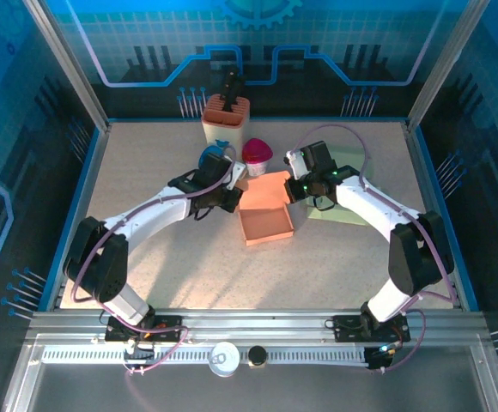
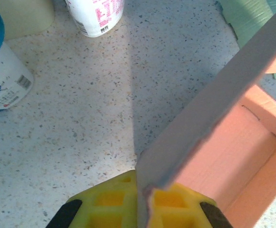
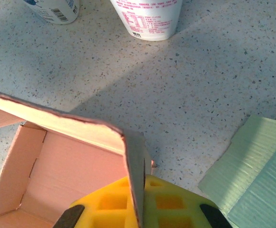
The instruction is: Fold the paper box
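Note:
An orange paper box (image 1: 264, 215) sits open in the middle of the table, with its lid flap raised at the far side. At the flap's left edge, my left gripper (image 1: 232, 196) is shut on the cardboard. The left wrist view has the grey-backed flap (image 2: 209, 109) running up from between the yellow fingers of the left gripper (image 2: 145, 204). My right gripper (image 1: 294, 189) is shut on the flap's right corner. In the right wrist view, the right gripper (image 3: 140, 204) pinches the folded corner, and the box's inside (image 3: 66, 166) lies to the left.
A white cup with a blue lid (image 1: 213, 159) and one with a pink lid (image 1: 257, 156) stand just behind the box. An orange holder (image 1: 226, 118) stands further back. A green sheet (image 1: 343, 202) lies flat under the right arm.

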Robot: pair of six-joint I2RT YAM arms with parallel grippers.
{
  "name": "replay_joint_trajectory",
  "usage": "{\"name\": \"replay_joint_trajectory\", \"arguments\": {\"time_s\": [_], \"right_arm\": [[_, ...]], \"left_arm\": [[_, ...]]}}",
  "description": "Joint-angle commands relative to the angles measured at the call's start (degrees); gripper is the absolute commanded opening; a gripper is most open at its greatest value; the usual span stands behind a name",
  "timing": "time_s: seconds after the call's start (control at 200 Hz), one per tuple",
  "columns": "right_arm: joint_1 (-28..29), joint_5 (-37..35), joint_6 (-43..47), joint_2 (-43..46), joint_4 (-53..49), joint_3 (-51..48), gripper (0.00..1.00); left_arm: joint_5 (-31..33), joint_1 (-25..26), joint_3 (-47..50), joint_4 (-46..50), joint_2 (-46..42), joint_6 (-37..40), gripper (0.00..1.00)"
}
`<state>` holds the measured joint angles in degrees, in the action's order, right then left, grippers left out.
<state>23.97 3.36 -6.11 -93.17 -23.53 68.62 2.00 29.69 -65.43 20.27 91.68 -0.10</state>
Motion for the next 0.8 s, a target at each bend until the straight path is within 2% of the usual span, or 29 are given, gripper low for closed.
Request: {"name": "replay_joint_trajectory", "arguments": {"time_s": [0.0,0.19,0.385,0.565,0.795], "right_arm": [[1.2,-1.2,-2.0,0.3,-0.2,0.3,0.0],[4.0,-6.5,-7.5,4.2,6.2,-4.5,0.0],[6.3,-10.3,-13.8,9.8,16.5,-11.8,0.0],[7.6,-12.2,-17.5,14.3,25.1,-17.5,0.0],[9.5,-13.8,-20.0,13.2,33.4,-22.6,0.0]], "left_arm": [[4.6,1.1,-1.0,-0.7,0.6,-2.7,0.0],[10.6,2.2,-0.9,-3.2,0.7,-11.4,0.0],[12.7,2.8,2.3,-10.2,-1.2,-19.9,0.0],[10.4,3.1,7.7,-19.5,-3.0,-20.2,0.0],[7.3,3.2,15.0,-31.4,-3.6,-19.4,0.0]]}}
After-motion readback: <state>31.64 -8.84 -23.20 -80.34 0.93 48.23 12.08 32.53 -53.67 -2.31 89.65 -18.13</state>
